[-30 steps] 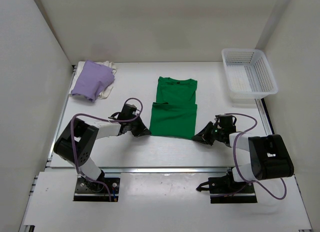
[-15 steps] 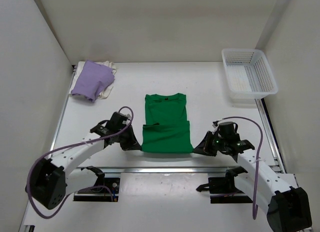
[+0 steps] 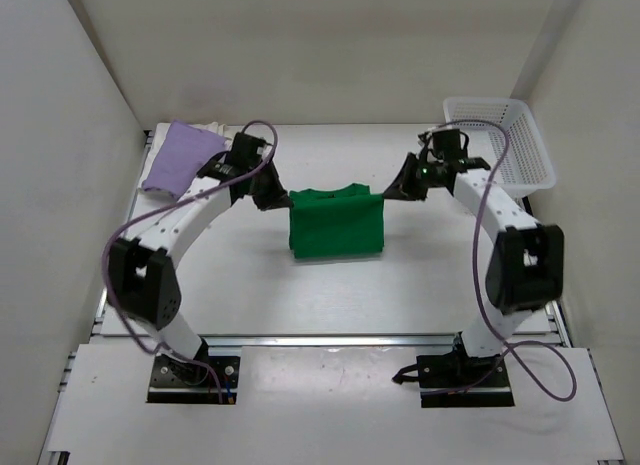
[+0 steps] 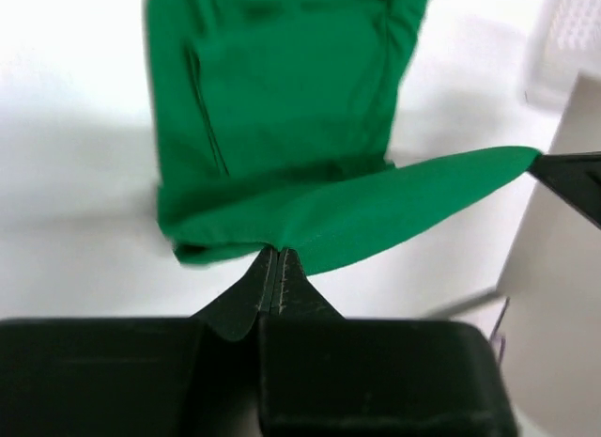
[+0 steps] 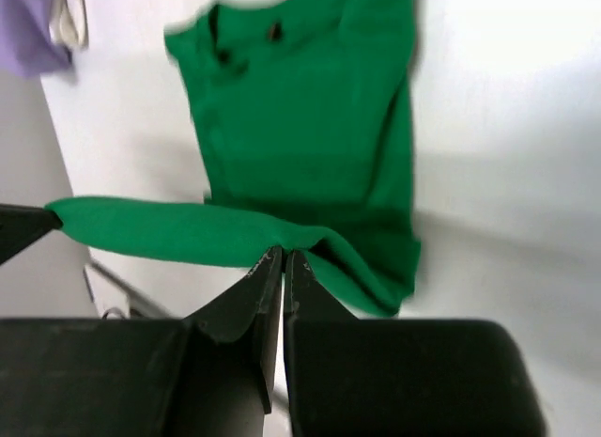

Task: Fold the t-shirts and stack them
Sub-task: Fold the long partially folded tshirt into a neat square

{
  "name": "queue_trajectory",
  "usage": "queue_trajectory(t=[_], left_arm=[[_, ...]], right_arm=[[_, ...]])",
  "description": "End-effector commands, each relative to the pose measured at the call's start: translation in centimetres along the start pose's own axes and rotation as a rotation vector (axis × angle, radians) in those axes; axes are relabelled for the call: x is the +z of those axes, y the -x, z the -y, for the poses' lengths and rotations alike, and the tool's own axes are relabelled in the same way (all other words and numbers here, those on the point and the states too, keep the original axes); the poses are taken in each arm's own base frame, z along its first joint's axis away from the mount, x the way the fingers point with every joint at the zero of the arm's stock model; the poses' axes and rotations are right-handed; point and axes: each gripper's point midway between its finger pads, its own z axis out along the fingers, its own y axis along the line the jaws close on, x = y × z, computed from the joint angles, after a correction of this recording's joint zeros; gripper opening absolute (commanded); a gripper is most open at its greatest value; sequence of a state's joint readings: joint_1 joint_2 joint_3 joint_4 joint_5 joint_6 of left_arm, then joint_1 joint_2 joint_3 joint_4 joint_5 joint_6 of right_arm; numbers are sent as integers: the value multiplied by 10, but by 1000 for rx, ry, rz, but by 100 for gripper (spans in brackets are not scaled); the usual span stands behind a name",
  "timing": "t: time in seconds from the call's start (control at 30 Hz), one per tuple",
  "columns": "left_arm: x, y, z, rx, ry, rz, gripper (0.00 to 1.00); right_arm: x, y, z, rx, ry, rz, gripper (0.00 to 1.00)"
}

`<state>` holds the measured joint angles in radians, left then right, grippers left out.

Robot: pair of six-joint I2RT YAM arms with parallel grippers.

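Note:
The bright green t-shirt [image 3: 335, 225] is held up at mid table, its stretched edge between both grippers and the rest hanging to the tabletop. My left gripper [image 3: 283, 197] is shut on its left corner, seen in the left wrist view [image 4: 274, 251]. My right gripper [image 3: 390, 192] is shut on its right corner, seen in the right wrist view [image 5: 283, 256]. The green cloth [image 4: 282, 127] [image 5: 300, 127] shows in both wrist views. The folded lavender-purple t-shirt [image 3: 180, 160] lies at the back left on the cream-white t-shirt [image 3: 215, 130], which barely peeks out.
The white lattice basket [image 3: 500, 145] stands at the back right, just behind my right arm. White walls close in the table on the left, back and right.
Both grippers have carried the green t-shirt's near edge from the front of the table up and toward the back, lifting the cloth and doubling it over.

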<state>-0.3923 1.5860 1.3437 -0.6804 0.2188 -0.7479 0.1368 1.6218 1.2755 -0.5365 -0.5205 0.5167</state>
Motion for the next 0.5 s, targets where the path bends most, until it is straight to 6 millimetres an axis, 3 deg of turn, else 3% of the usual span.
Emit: queue_trajectory(t=[0.0,0.13,0.23,0.33,0.47], left_arm=[[23,47,-5,-2,65,85,0],[60,78,-25,-61,107,108,0],[85,100,-40,-93,138,126,0],[98,112,-63,-131,194,143,0],[96,127,-70,-172,168,229,3]], right_arm=[[23,41,1,-60,4,11,0],[66,81,9,-81,-4,12,0],[97,99,15,-82,1,9,0],[116,113,16,-86,37,3,0],[137,134,11,-106,48,18,0]])
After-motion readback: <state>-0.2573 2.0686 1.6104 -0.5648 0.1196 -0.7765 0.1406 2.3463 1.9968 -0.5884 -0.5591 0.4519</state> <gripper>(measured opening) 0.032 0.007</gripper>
